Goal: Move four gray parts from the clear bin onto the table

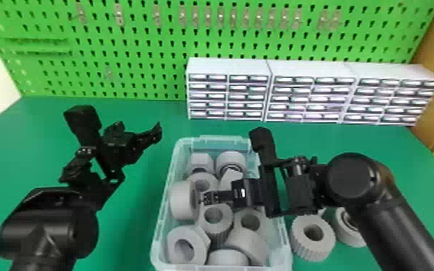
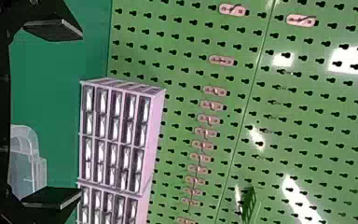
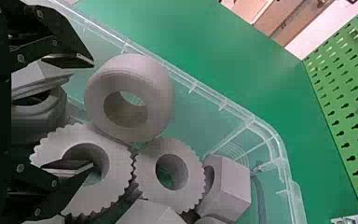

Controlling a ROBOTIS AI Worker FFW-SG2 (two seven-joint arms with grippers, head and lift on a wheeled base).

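Observation:
In the head view the right gripper (image 1: 207,197) is inside the clear bin (image 1: 160,225), low over the gray parts, beside a gray ring (image 1: 179,200) near the bin's left wall. In the right wrist view, that gripper (image 3: 92,114) has its fingers wide apart. One finger overlaps the hole of a toothed gray part (image 3: 114,161); a smooth gray ring (image 3: 161,93) lies just past the fingertips. On the table right of the bin lie a toothed gray part (image 1: 299,242) and another gray part (image 1: 342,234), partly behind the right arm. The left gripper (image 1: 140,131) hangs open, left of the bin; its own view also shows it (image 2: 80,114).
White drawer cabinets (image 1: 227,65) stand along the table's back edge, before a green pegboard (image 1: 137,47). Several more gray parts, among them a hexagonal one (image 1: 203,248), crowd the bin. Green table surface (image 1: 129,220) lies between the left arm and the bin.

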